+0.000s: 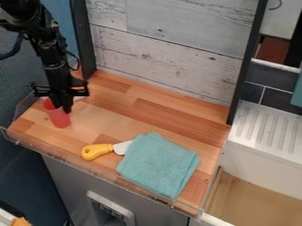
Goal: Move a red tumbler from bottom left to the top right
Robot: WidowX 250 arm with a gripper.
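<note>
The black gripper [62, 106] hangs down at the left of the wooden counter, right at the rim of the red tumbler [59, 118]. It overlaps the upper right side of the tumbler's mouth. The tumbler has its mouth upward, leans slightly, and its base is on or close to the wood near the left edge. Part of its rim is hidden behind the gripper.
A folded teal cloth [159, 164] lies at the front right of the counter [171, 119], over the blade of a yellow-handled knife [96, 151]. Clear low edging [70, 161] lines the front. A grey plank wall [171, 57] stands behind.
</note>
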